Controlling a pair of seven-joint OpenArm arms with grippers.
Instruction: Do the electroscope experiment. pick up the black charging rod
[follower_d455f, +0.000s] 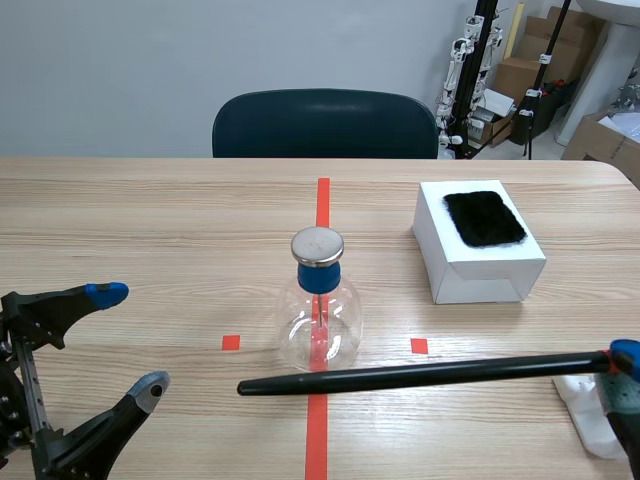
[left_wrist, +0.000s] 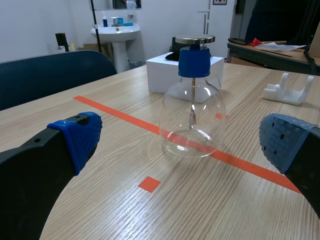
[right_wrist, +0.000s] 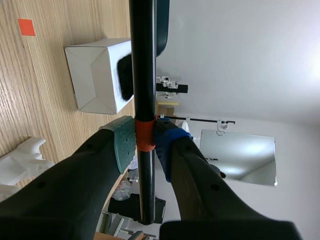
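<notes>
Tabletop (follower_d455f: 150, 220) of pale wood runs from the robot's side to a far edge where a dark chair (follower_d455f: 325, 125) stands; its far right corner is rounded.

Left claw (follower_d455f: 128, 338) sits low at the near left with its fingers spread wide and nothing between them. A stretch of bare wood separates it from the electroscope flask (follower_d455f: 318, 300), which in the left wrist view stands ahead of the open fingers, well apart from both pads.

Flask stands upright on the red centre line, with a blue stopper (follower_d455f: 319, 277) and a flat metal disc (follower_d455f: 317, 245) on top. Bare wood lies to its left and behind it.

Black charging rod (follower_d455f: 420, 374) lies with its long axis nearly level and crosswise, roughly parallel to the near tabletop edge. Its free tip points left and ends just past the flask, on the robot's side of it. The rod crosses in front of the flask base. Cannot tell whether the tip touches the wood.

White box (follower_d455f: 480, 265) with a black fur pad (follower_d455f: 484, 217) on its top sits far right, well apart from the rod.

Right claw (right_wrist: 146, 142) is clamped on the rod at its orange band (right_wrist: 145, 135), near the right end. A white holder (follower_d455f: 590, 410) lies just beneath, near the right edge.
</notes>
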